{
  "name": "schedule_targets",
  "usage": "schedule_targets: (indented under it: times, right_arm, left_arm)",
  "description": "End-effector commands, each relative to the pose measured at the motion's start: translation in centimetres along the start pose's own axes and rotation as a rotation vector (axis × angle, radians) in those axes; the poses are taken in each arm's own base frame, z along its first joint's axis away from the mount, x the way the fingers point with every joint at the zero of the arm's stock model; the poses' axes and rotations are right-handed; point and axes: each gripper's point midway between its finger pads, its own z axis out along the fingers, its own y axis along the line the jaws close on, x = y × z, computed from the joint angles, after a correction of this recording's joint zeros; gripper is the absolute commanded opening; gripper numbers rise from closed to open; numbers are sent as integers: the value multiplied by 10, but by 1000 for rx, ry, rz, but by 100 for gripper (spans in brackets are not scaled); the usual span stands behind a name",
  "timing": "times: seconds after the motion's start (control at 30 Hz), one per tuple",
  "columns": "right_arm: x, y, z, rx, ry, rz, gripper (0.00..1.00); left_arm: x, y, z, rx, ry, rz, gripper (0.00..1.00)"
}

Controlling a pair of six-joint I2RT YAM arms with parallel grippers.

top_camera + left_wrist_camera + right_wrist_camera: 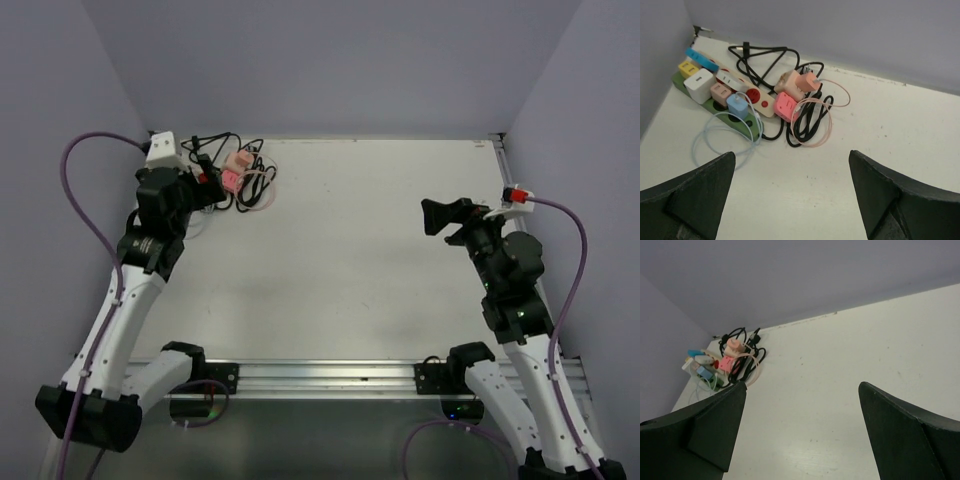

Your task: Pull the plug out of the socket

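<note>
Table: white, with grey walls around it; both arm bases sit at its 6 o'clock edge.
Right gripper: at 3 o'clock over the table, released, dark fingers spread wide with nothing between them, pointing toward 9 o'clock.
Left gripper: near the 10 o'clock corner, released, fingers wide apart, holding nothing, just short of the clutter.
Socket: dark green strip lying flat in the far left corner, at 10 o'clock in the left wrist view.
Plugs in it, nearest first: light blue plug with a pale looping cable, beige plug, white charger, yellow plug.
Beside it, toward 12 o'clock: cream strip with red buttons touching its right side, pink cube adapter, coiled black cord.
</note>
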Motion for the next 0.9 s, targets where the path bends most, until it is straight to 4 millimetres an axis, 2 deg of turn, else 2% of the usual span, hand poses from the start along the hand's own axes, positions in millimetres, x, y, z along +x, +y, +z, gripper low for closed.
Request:
schedule_targets:
  times: [0.0, 0.07, 0.1, 0.13, 0.17, 0.2, 0.23, 0.27, 0.3, 0.33, 0.37, 0.4, 0.43, 0.47, 0.5, 0.53, 0.57, 0.63, 0.67, 0.73, 0.87]
  right_arm:
    - [11, 14, 6, -79, 43, 49, 99]
    - [16, 17, 9, -92, 65, 60, 99]
    - [18, 19, 10, -99, 78, 69, 99]
    - [24, 20, 14, -101, 103, 73, 99]
    - [29, 22, 16, -113, 123, 76, 99]
    - [32, 23, 18, -121, 141, 77, 99]
    - [40, 22, 22, -123, 172, 77, 99]
    - [44, 25, 24, -142, 187, 71, 99]
    - [48, 35, 23, -212, 207, 45, 99]
    - [55, 37, 27, -229, 235, 42, 99]
    - [59, 40, 28, -247, 251, 38, 99]
    - [61, 44, 29, -275, 264, 34, 99]
    - [65, 46, 30, -289, 279, 34, 99]
    - [71, 46, 33, -298, 301, 35, 99]
    - [73, 51, 33, -331, 319, 30, 99]
    - [76, 53, 33, -344, 336, 27, 99]
    - [82, 53, 36, -348, 358, 27, 99]
    - [88, 59, 35, -394, 397, 19, 99]
    - [94, 59, 37, -400, 421, 19, 99]
    - [100, 63, 35, -429, 455, 21, 99]
    - [110, 64, 36, -447, 501, 35, 99]
  left_arm:
    - [-3, -32, 36, 90, 35, -43, 100]
    - [-2, -42, 53, 107, 61, -56, 100]
    - [14, -43, 73, 98, 110, -48, 99]
    - [11, -48, 82, 104, 114, -65, 100]
    - [28, -51, 101, 107, 165, -68, 100]
    - [31, -48, 112, 104, 181, -83, 100]
    - [23, -51, 123, 114, 170, -111, 100]
    - [42, -50, 142, 112, 223, -118, 100]
    - [43, -42, 155, 96, 232, -130, 99]
    - [27, -44, 167, 107, 206, -135, 99]
    - [43, -38, 188, 102, 248, -136, 99]
    - [44, -37, 200, 101, 254, -135, 98]
    - [27, -42, 211, 120, 225, -134, 97]
    - [45, -39, 231, 124, 268, -137, 96]
    - [45, -39, 240, 126, 270, -148, 95]
    - [31, -41, 250, 138, 244, -158, 95]
    - [47, -33, 266, 130, 276, -171, 93]
    - [39, -33, 281, 137, 257, -199, 91]
    - [53, -34, 291, 150, 282, -208, 89]
    - [49, -20, 303, 144, 259, -225, 86]
    - [76, -8, 324, 135, 290, -224, 81]
